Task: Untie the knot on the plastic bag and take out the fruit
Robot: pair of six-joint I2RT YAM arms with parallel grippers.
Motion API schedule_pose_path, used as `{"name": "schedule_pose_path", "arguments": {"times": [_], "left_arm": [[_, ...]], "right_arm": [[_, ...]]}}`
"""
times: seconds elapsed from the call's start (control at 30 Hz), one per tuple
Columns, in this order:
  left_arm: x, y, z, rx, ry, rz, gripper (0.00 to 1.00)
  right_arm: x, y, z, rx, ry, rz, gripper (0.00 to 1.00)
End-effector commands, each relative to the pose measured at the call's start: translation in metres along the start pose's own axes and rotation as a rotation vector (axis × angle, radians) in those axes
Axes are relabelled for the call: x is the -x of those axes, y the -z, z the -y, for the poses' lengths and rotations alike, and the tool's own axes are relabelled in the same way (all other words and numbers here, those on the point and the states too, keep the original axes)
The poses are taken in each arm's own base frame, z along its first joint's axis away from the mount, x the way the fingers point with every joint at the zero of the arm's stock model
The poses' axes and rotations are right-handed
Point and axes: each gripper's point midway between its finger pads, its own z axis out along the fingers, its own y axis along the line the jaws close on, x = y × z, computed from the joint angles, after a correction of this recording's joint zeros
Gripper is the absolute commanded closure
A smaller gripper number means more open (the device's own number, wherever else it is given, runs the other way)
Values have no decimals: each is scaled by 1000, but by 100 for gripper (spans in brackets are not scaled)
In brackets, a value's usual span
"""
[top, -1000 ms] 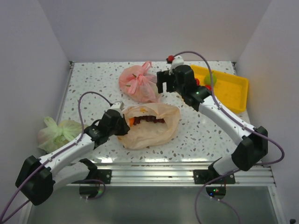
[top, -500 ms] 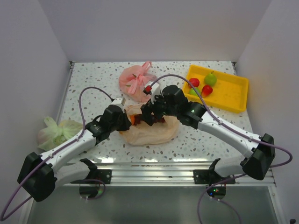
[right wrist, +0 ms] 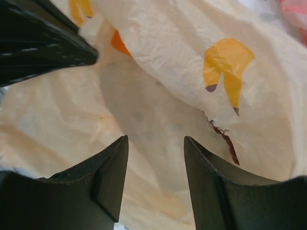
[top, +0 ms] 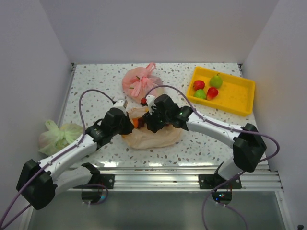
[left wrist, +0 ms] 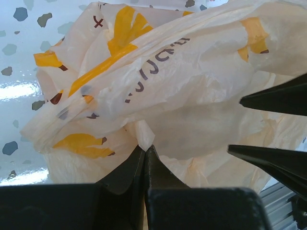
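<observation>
Two grippers meet at the peach-orange plastic bag (top: 156,135) lying mid-tabletop (top: 206,139).

The left gripper (left wrist: 144,154), fingers pressed together, pinches the bag's film at its 9 o'clock edge. The right gripper (right wrist: 156,160), fingers spread with nothing between them, hovers at the bag's mouth, where an orange (top: 136,123) shows. At 2 o'clock a yellow tray (top: 237,98) holds four fruit pieces (top: 198,85). A pink bag (top: 139,85) lies at 12 o'clock and a green bag (top: 60,135) at 9.
</observation>
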Motion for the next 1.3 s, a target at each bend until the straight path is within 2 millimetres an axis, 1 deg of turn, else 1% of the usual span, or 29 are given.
{"name": "schedule_pose_path", "arguments": {"times": [0.0, 0.07, 0.1, 0.13, 0.2, 0.23, 0.3, 0.33, 0.37, 0.43, 0.5, 0.57, 0.63, 0.67, 0.7, 0.83, 0.87, 0.93, 0.97, 1.0, 1.07, 1.1, 1.17, 1.2, 1.27], "left_arm": [[2, 6, 2, -16, -1, 22, 96], [3, 7, 3, -22, -1, 25, 96], [1, 7, 3, -26, -4, 21, 96], [1, 7, 4, -29, -9, 19, 96], [1, 8, 5, -37, -15, 17, 96], [0, 7, 5, -38, -18, 14, 96], [-2, 8, 6, -48, -26, 7, 96], [-3, 7, 5, -49, -29, 2, 96], [-5, 7, 5, -50, -33, -4, 96], [-8, 6, 5, -58, -41, -16, 96], [-13, 5, 6, -66, -48, -33, 96], [-15, 3, 6, -72, -51, -44, 96], [-16, 3, 6, -71, -56, -46, 96], [-17, 2, 6, -71, -59, -49, 96], [-20, 3, 8, -87, -62, -62, 96], [-24, 1, 6, -85, -64, -74, 96], [-26, 0, 5, -85, -64, -77, 96], [-28, 0, 4, -85, -63, -81, 96], [-30, -1, 3, -82, -61, -85, 96], [-30, -1, 3, -82, -60, -85, 96], [-32, -3, 1, -75, -57, -90, 96], [-32, -3, 0, -69, -57, -86, 96], [-31, -4, -1, -63, -54, -81, 96], [-31, -4, -2, -58, -49, -80, 96], [-31, -5, -1, -59, -45, -80, 96]], "right_arm": [[4, -18, 16, -74, 22, -12, 47], [5, -25, 24, -109, 25, -21, 47], [4, -28, 31, -151, 27, -28, 47], [1, -33, 38, -186, 27, -37, 45], [4, -35, 49, -245, 31, -30, 41], [5, -35, 58, -294, 32, -27, 35], [9, -35, 66, -339, 35, -7, 28], [10, -35, 71, -366, 38, 0, 21], [14, -36, 74, -386, 36, 20, 19], [13, -38, 79, -403, 68, 23, 13], [9, -49, 82, -408, 89, 16, 11], [-1, -61, 86, -417, 101, -14, 11], [-9, -68, 90, -430, 110, -30, 10], [-13, -76, 92, -433, 114, -33, 10], [-17, -80, 93, -432, 116, -43, 10], [-31, -95, 93, -404, 103, -75, 12], [-33, -98, 91, -394, 101, -77, 14], [-34, -101, 89, -381, 93, -80, 20], [-35, -102, 89, -377, 91, -82, 26], [-33, -101, 87, -367, 90, -78, 40], [-31, -99, 82, -343, 89, -80, 58], [-30, -98, 81, -335, 89, -80, 73], [-23, -90, 78, -325, 85, -58, 83], [-25, -88, 75, -315, 83, -60, 92], [-19, -79, 65, -265, 82, -43, 96]]}}
